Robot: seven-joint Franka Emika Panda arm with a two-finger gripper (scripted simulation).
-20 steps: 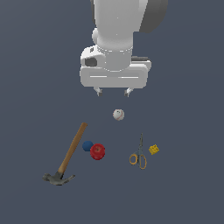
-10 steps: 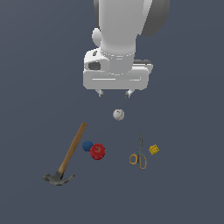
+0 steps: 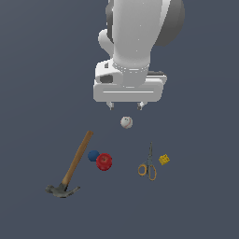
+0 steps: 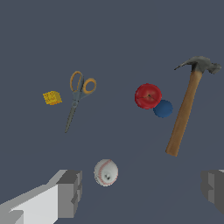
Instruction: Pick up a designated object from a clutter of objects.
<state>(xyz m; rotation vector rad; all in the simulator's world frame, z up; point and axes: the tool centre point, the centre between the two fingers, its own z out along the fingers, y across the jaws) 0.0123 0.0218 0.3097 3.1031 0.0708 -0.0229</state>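
Clutter lay scattered on a plain dark grey worktop (image 3: 37, 70) whose edges were out of frame, so places can only be given relative to the other things. No container appeared among the items; all of them rested directly on the surface.

The tiny yellow bumpy block (image 3: 164, 159), the designated object, sat alone just beside the yellow-handled scissors (image 3: 148, 165), on the exterior view's right of them and apart from the blades. In the wrist view the same block (image 4: 52, 97) showed clear of the scissors (image 4: 78, 96), with nothing touching it.

A white baseball (image 3: 126, 122) rested at the group's edge nearest the arm, almost directly under the white tool (image 3: 125, 106). The tool hung above the worktop with its two short fingertips (image 3: 111, 107) spread wide and nothing between them; in the wrist view its grey fingers (image 4: 70, 193) stood far apart on either side of the baseball (image 4: 106, 172).

Toward the exterior view's left, a red apple (image 3: 104, 161) sat touching or very nearly touching a small blue ball (image 3: 93, 155). Beside them lay a wooden-handled hammer (image 3: 74, 165), its handle running diagonally and its grey metal head at the end farthest from the arm. The block was well apart from the tool, on the far side of the scissors from the apple.
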